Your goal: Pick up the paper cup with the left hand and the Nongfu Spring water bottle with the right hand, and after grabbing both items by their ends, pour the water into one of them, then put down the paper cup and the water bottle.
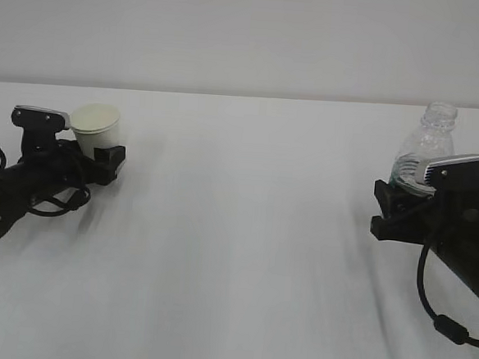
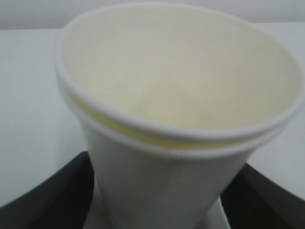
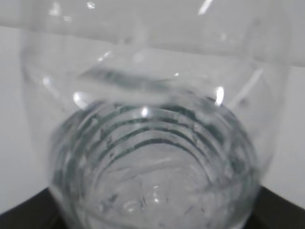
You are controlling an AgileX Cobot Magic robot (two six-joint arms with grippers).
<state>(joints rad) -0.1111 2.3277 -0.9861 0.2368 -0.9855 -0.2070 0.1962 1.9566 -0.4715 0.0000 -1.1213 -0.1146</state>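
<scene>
The white paper cup (image 1: 95,124) is at the far left with its mouth up, and my left gripper (image 1: 101,155) is shut on its lower end. In the left wrist view the cup (image 2: 181,95) fills the frame, its cream inside looks dry, and black fingers (image 2: 43,198) press its base from both sides. At the far right the clear, uncapped Nongfu Spring water bottle (image 1: 427,147) stands upright, with my right gripper (image 1: 402,203) shut on its lower part. The right wrist view looks through the ribbed bottle (image 3: 152,143). The water level is hard to make out.
A plain white table (image 1: 242,254) stretches between the two arms, its far edge meeting a pale wall (image 1: 250,32). Black cables (image 1: 447,325) loop beside the left arm (image 1: 53,203) and hang from the right arm.
</scene>
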